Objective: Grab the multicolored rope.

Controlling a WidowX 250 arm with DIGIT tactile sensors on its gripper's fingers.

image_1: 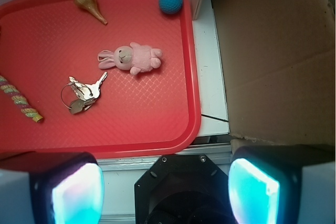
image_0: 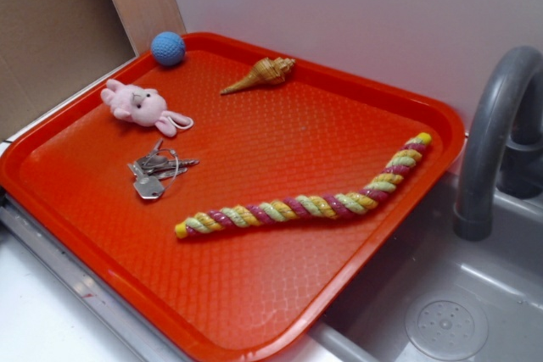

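The rope (image_0: 316, 199) lies loose on the red tray (image_0: 254, 311), stretching from the tray's middle toward the corner by the grey faucet (image_0: 492, 142), untouched. In the wrist view only its yellow end shows at the far left edge, well apart from the tool (image_1: 165, 190), which hangs off the tray's edge with its fingers (image_1: 79, 192) spread wide and holding nothing. Between them lie keys (image_1: 81, 94) and a pink bunny (image_1: 131, 57).
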